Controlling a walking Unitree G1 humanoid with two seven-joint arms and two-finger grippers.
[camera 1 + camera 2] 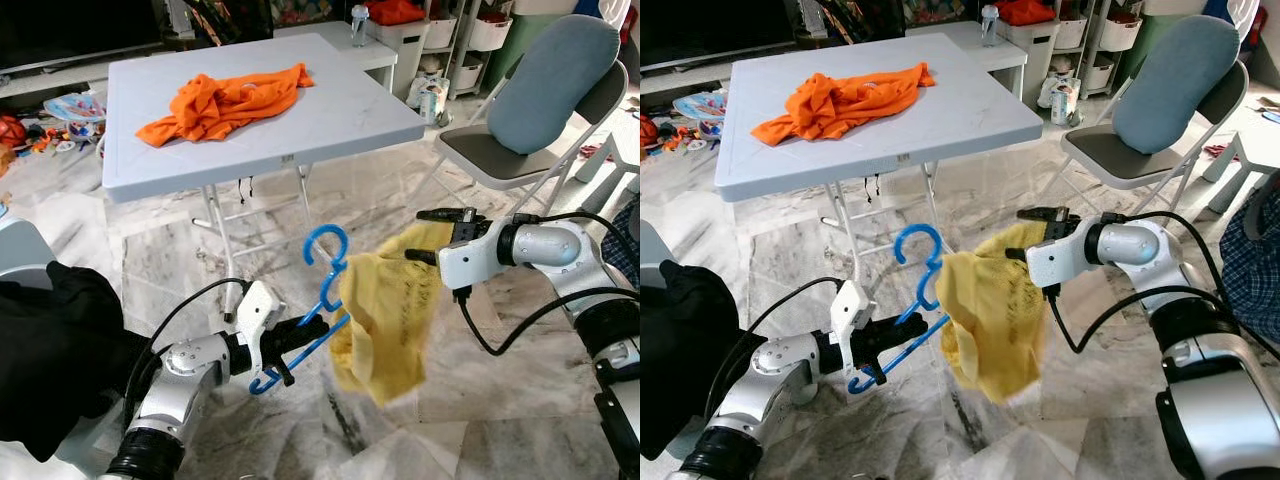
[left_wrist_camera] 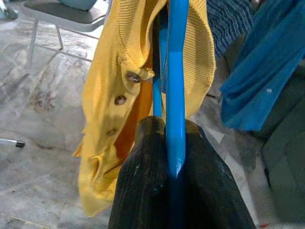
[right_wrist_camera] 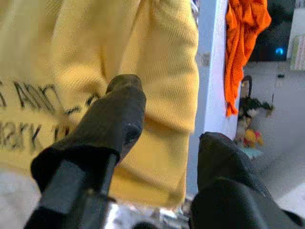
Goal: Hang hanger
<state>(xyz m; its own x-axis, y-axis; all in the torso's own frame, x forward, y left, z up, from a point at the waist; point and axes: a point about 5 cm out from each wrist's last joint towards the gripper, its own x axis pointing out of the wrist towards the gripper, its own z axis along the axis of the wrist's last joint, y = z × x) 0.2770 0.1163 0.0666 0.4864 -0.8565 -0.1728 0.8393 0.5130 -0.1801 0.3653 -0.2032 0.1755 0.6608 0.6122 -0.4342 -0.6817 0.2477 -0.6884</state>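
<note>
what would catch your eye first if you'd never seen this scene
The yellow shirt draped on a blue hanger, held in mid-air over the floor: the left gripper clamps the hanger, and the open right gripper sits at the shirt's top. Behind them, an orange garment lies crumpled on the white table.

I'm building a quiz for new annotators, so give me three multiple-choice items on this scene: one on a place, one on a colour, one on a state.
1. Where does the orange garment lie?
A. on the folding chair
B. on the white table
C. on the floor

2. What colour is the hanger?
A. blue
B. red
C. white

3. How does the left claw stand?
A. open above the table
B. shut on the hanger
C. open beside the chair

Answers:
1 B: the orange garment is spread on the white table.
2 A: the hanger is blue, carrying a yellow shirt.
3 B: the left claw grips the hanger's bar, fingers closed around it; the right claw is open at the shirt.
</note>
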